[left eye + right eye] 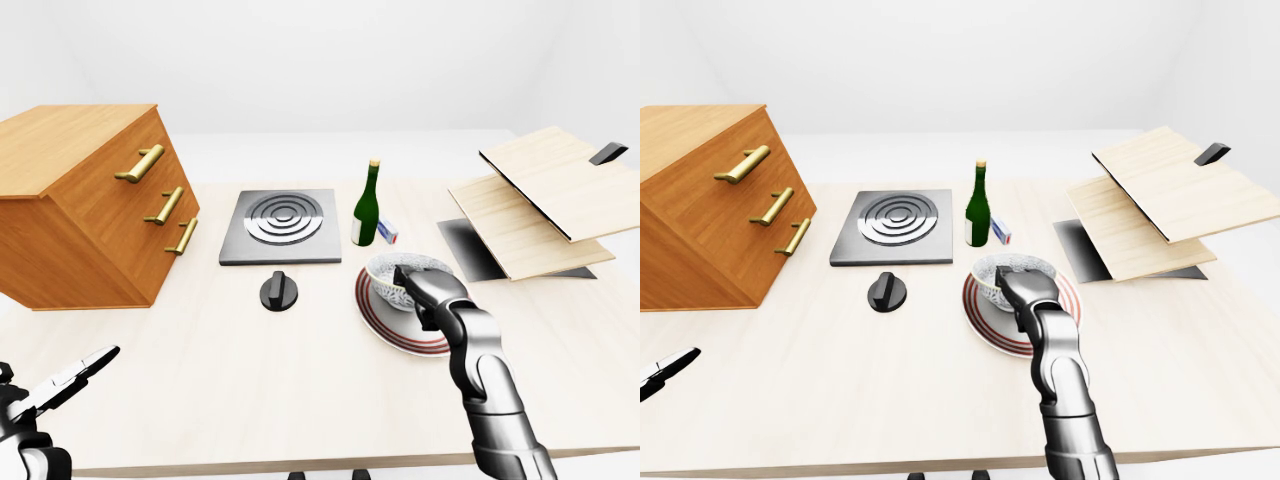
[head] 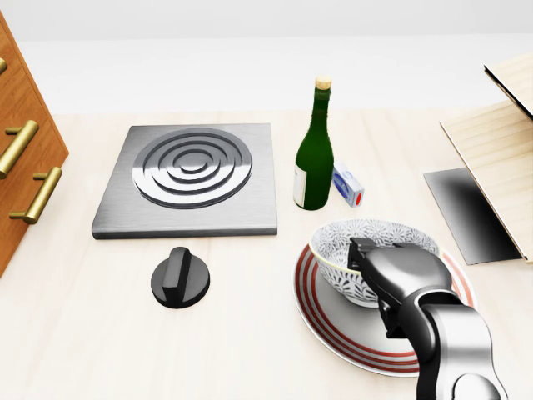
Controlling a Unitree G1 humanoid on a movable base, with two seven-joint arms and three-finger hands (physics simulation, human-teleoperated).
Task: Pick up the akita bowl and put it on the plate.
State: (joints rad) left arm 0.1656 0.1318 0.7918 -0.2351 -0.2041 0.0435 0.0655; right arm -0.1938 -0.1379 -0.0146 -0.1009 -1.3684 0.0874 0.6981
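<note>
Head view shows the akita bowl [image 2: 350, 250] tilted over the red-ringed plate [image 2: 333, 329], with the right robot hand [image 2: 387, 279] lying over the bowl's 4 o'clock rim; whether its fingers pinch the rim I cannot tell. At the bowl's 12 o'clock stands a green bottle [image 2: 314, 154], a small carton [image 2: 347, 184] just beside it. Left-eye view catches the left robot hand [image 1: 70, 380] at 8 o'clock above the bench [image 1: 250, 380], fingers spread, holding nothing.

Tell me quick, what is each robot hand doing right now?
Left robot hand: open, holding nothing, low at the left-eye view's left edge.
Right robot hand: closed on the rim of the patterned white ceramic bowl, which is tilted over the red-striped round plate.
</note>
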